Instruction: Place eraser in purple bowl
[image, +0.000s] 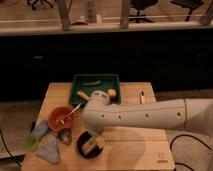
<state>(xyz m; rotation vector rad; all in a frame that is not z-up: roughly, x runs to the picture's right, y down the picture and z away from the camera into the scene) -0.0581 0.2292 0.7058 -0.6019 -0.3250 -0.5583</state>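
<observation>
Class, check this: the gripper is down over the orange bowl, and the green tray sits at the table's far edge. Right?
Not quite. The camera view shows the gripper down over the purple bowl, not the orange bowl, which holds a spoon. The green tray does sit at the table's far edge.
</observation>
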